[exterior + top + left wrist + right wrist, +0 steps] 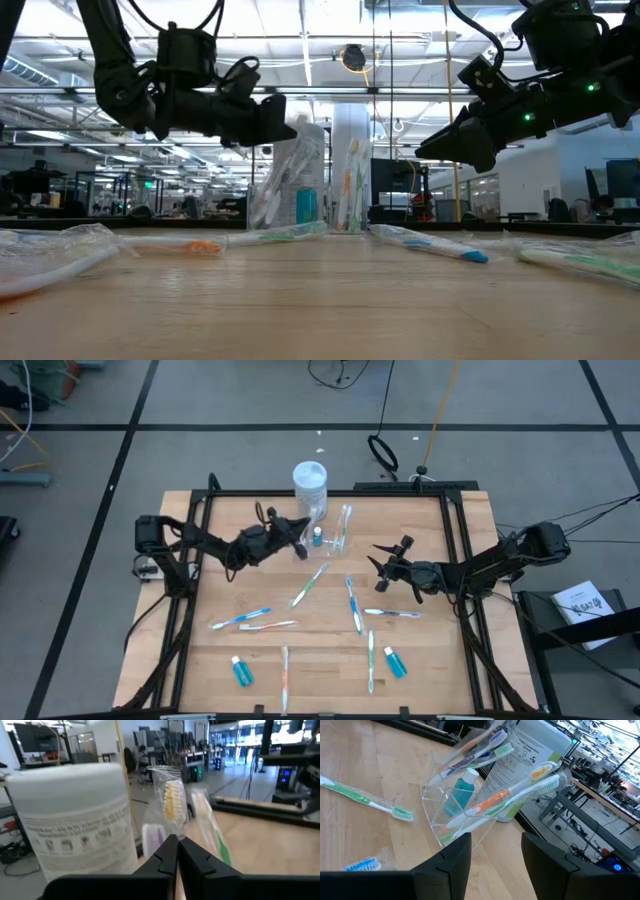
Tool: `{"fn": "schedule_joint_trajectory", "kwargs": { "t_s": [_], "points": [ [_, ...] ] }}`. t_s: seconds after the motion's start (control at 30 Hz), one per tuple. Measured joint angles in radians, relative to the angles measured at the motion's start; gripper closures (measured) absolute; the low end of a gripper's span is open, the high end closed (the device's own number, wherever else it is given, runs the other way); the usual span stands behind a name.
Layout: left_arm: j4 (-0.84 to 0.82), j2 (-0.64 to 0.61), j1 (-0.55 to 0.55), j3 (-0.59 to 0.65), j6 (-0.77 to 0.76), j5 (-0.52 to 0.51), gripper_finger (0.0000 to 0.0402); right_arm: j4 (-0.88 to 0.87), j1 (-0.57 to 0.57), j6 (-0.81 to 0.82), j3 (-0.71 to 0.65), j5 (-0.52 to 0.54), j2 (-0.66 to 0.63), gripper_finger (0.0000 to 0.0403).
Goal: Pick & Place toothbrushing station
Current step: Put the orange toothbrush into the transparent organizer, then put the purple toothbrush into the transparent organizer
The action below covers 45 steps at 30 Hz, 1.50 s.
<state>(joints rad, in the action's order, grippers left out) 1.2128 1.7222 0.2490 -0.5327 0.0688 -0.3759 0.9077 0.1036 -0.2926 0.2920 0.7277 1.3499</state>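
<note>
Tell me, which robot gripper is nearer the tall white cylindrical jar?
The left gripper, just in front of the white jar. The right gripper hangs farther off, past the clear plastic holder.

We counted seven wrapped toothbrushes (309, 585) lying loose on the worktop (460, 660) and two small blue bottles (241, 671) beside them. One clear toothbrushing station (335, 530) stood there, holding a third blue bottle (317, 536) and at least four brushes, next to one white jar (310, 485). Two dark arms each carried one tool.
</note>
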Motion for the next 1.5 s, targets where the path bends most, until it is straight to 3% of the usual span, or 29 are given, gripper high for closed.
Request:
{"fn": "schedule_joint_trajectory", "kwargs": {
  "t_s": [0.4, 0.53, 1.07, 1.17, 1.5],
  "points": [
    [-0.152, 0.000, -0.010, 0.000, -0.027, -0.042, 0.0376, 0.000, 0.000, 0.000, 0.000, 0.002, 0.000, 0.0234],
    [-0.155, -0.001, -0.009, 0.000, -0.051, -0.096, 0.0376, 0.000, 0.000, 0.000, 0.000, 0.003, 0.000, 0.0234],
    [-0.166, -0.003, -0.009, -0.004, -0.045, -0.096, 0.0372, 0.000, 0.000, 0.000, 0.000, 0.002, 0.000, 0.0234],
    [-0.180, -0.003, -0.009, -0.019, -0.045, -0.095, 0.0353, 0.000, 0.000, 0.000, 0.000, 0.002, 0.000, 0.0234],
    [-0.238, -0.015, -0.017, -0.045, -0.048, -0.101, 0.0231, 0.000, 0.000, 0.000, 0.000, 0.000, 0.000, 0.0234]
  ]
}}
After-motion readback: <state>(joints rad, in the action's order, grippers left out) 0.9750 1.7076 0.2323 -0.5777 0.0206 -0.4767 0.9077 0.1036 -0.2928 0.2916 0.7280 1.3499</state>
